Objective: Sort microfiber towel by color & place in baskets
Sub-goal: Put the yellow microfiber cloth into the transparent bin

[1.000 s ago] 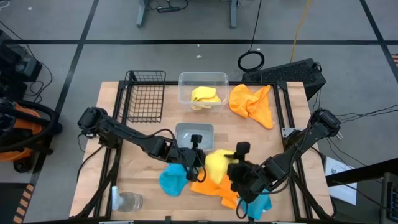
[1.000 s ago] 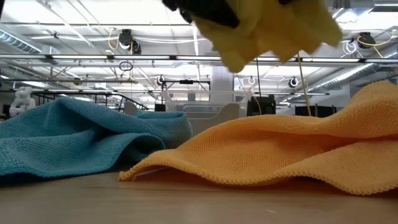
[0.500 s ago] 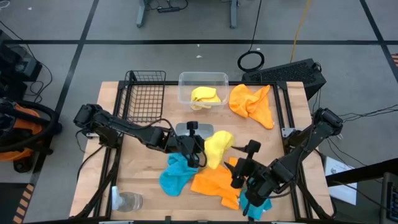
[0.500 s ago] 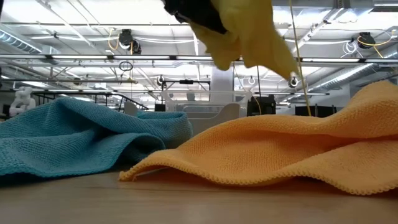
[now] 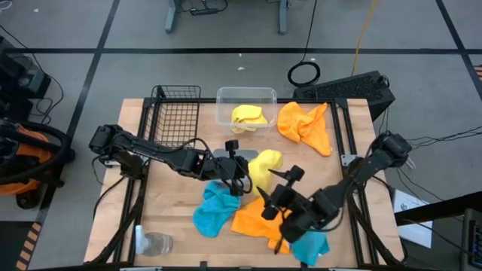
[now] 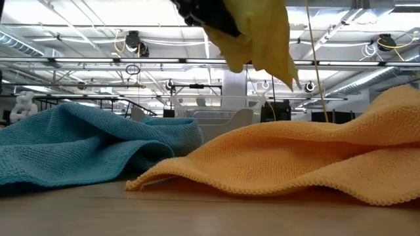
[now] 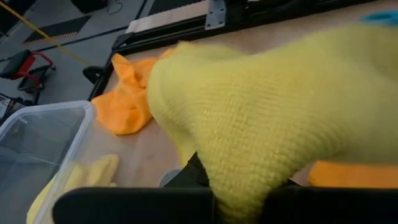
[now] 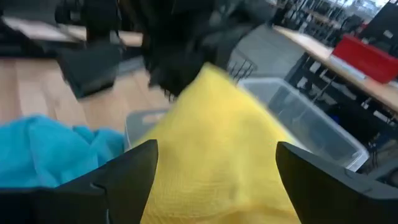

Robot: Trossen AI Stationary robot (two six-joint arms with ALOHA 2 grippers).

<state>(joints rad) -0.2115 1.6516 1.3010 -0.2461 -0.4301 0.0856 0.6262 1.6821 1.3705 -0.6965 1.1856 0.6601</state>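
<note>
My left gripper [image 5: 239,179] is over the table's middle, shut on a yellow towel [image 5: 263,167] that hangs from it above the grey tray [image 5: 223,156]. In the low view this towel [image 6: 257,33] dangles from the top edge. My right gripper [image 5: 280,194] stands wide open just right of the towel, and its fingers [image 8: 134,180] frame the towel [image 8: 217,149] without a touch that I can see. A blue towel [image 5: 211,212] and an orange towel [image 5: 256,222] lie flat on the near table. The clear tub [image 5: 265,96] holds another yellow towel [image 5: 248,116]. The black wire basket [image 5: 175,114] stands left of the tub. My left gripper pinches a bunched part of the yellow towel [image 7: 239,196] between its two fingers, reaching in at a downward slant from the table's left. The cloth itself covers the fingertips. The towel is lifted clear and hangs slack below and to the right of the fingers.
A second orange towel [image 5: 305,124] lies at the far right. Another blue towel [image 5: 310,245] sits under my right arm at the near edge. A clear bottle is at the near left corner. Bare wood shows between the basket and the bottle.
My left gripper has carried the yellow towel up and toward the far edge, from over the orange towel to over the grey tray. The towel hung spread wide a second ago and now hangs narrow from the left gripper alone. My right gripper drew back rightward, then came closer again.
</note>
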